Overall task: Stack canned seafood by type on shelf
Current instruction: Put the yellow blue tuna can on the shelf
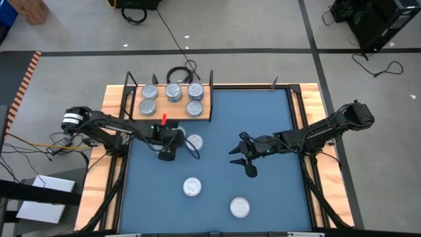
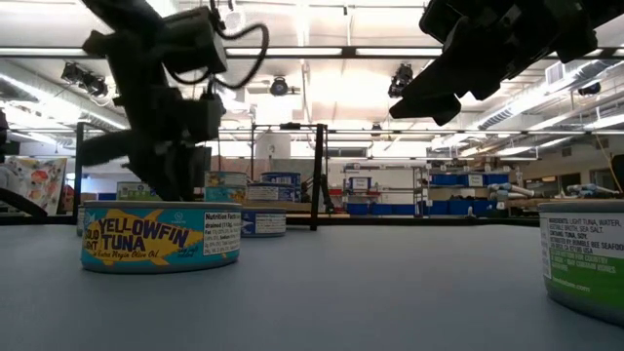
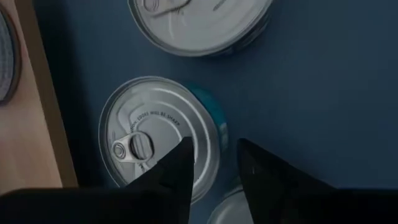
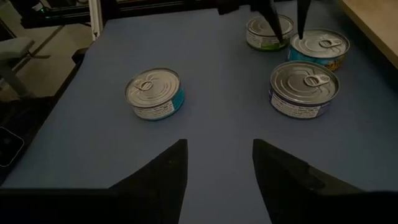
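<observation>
I read these tins as stiff, dense little pucks with slick metal sides, so I would take one across its diameter, low on the wall, and avoid the pull-tab and the raised rim, where jaws could skate off. They are flat, round and silver on top, with ribbed lids and ring tabs; paper bands differ, one reading yellowfin tuna in blue and yellow, another green. Five tins sit on the wooden shelf at the far edge of the blue mat, and more lie loose on the mat across the worktop. My left gripper hangs just over the near tin below the shelf, jaws parted and holding nothing, one tip above the lid's edge. My right gripper waits mid-mat with jaws apart and empty, looking at a lone tin and a cluster beyond.
</observation>
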{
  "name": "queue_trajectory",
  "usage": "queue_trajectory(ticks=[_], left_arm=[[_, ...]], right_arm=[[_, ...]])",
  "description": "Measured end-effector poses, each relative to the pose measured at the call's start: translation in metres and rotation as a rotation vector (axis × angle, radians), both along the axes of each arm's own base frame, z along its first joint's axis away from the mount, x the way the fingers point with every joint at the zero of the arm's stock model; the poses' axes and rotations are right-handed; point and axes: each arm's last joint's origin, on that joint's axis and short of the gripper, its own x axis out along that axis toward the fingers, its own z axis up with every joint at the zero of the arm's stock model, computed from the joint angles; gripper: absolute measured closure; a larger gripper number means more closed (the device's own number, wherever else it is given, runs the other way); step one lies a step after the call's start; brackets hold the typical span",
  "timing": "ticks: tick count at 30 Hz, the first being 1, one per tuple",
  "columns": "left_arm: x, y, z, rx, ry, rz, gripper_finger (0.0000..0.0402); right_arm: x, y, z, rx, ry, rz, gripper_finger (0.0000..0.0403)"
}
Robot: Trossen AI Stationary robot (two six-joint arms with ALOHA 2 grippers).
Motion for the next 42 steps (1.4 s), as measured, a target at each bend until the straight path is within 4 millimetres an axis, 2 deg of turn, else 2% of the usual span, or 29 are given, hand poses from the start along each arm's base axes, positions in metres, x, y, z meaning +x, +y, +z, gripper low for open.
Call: queue_trajectory(ticks=[8, 12, 16, 21, 27, 34, 42], left_arm=[[0.008, 0.002, -0.016, 0.066, 0.047, 0.021, 0.0287], [0.010, 0.003, -0.020, 0.105, 0.055, 0.033, 0.0326], [0.011, 0.003, -0.020, 0.105, 0.047, 0.033, 0.0384], [0.011, -0.002, -0.018, 0.100, 0.050, 0.014, 0.0395], [0.019, -0.013, -0.001, 0.063, 0.052, -0.013, 0.0400], [0.028, -0.024, 0.025, 0.102, 0.040, 0.002, 0.0401], [0.025, -0.017, 0.040, 0.148, 0.082, 0.057, 0.0401]], right_arm=[[0.000, 0.000, 0.000, -0.005, -0.001, -0.006, 0.0215], [0.000, 0.000, 0.000, -0.005, -0.001, -0.006, 0.0215], [0.000, 0.000, 0.000, -0.005, -0.002, -0.006, 0.0215], [0.000, 0.000, 0.000, -0.005, -0.001, -0.006, 0.0215], [0.000, 0.000, 0.000, -0.005, -0.001, -0.006, 0.0215], [0.000, 0.000, 0.000, -0.005, -0.001, -0.006, 0.0215], [0.000, 0.000, 0.000, -0.005, -0.001, -0.007, 0.0215]])
